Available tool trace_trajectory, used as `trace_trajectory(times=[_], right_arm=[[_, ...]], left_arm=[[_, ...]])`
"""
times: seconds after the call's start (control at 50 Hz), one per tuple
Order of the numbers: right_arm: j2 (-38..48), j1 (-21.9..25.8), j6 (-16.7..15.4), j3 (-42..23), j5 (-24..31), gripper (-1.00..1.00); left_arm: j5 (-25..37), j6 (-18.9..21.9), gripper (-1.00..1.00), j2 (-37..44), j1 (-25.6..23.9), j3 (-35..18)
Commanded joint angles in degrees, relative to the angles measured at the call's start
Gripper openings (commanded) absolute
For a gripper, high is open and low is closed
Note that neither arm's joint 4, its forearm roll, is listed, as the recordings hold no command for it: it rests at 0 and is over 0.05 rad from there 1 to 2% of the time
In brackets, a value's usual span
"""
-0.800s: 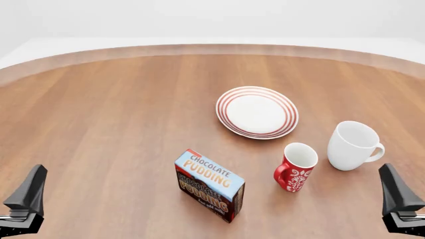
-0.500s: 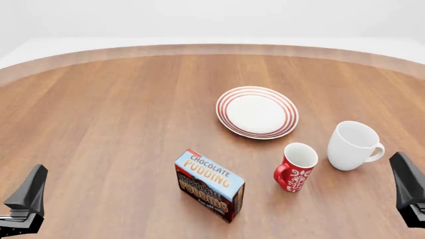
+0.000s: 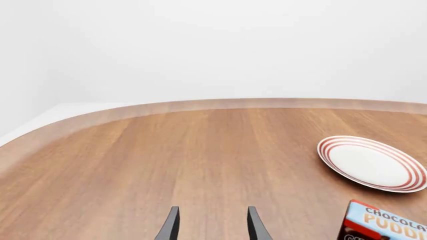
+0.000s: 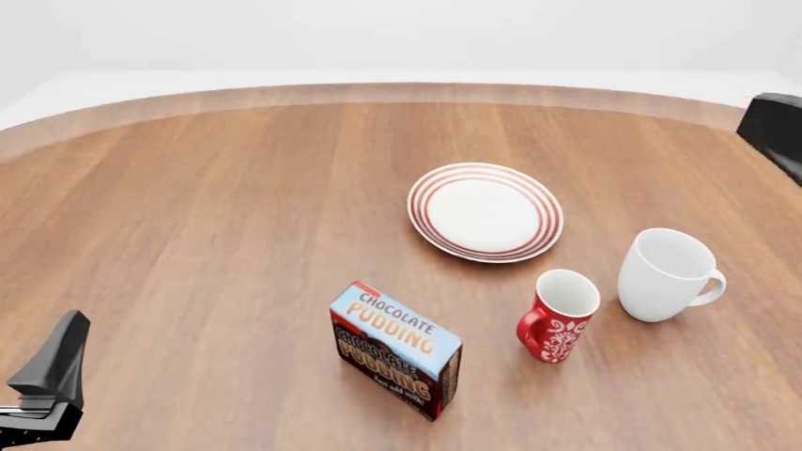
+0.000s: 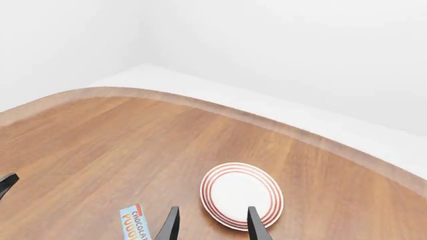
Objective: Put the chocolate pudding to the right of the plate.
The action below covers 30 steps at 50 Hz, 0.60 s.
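The chocolate pudding (image 4: pixel 394 349) box stands on the table near the front, light-blue top up, and shows partly as the pudding (image 3: pixel 385 225) (image 5: pixel 135 223) in both wrist views. The plate (image 4: pixel 485 211) (image 3: pixel 371 163) (image 5: pixel 241 195), white with red rings, lies beyond it to the right and carries nothing. My left gripper (image 3: pixel 212 230) is open and empty, low at the front left corner (image 4: pixel 51 376), well left of the box. My right gripper (image 5: pixel 211 226) is open and empty, high above the table, looking down at plate and box. In the front view only a dark part of the right arm (image 4: pixel 777 132) shows.
A white mug (image 4: pixel 668 274) stands to the right of and nearer than the plate. A red patterned mug (image 4: pixel 558 316) stands just left of it, between the box and the white mug. The table's curved far edge (image 4: pixel 401 92) runs behind the plate.
The right arm has left the front right corner and risen; it now shows at the upper right edge of the front view. The left arm, box, plate and mugs have not moved.
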Motion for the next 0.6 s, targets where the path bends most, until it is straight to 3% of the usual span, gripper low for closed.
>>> trace_trajectory(times=[0.02,0.34,0.6], right_arm=[[12.09,9.18,-4.04,-7.25,3.18,1.00],[17.87,11.95,-5.18,-4.87,1.17,1.00],[22.99,15.20,-3.97,-1.52,-3.70,1.00]], left_arm=[[0.00,0.00,1.00,0.00,0.00,0.00],[0.00,0.00,1.00,0.00,0.00,0.00],[0.00,0.00,1.00,0.00,0.00,0.00]])
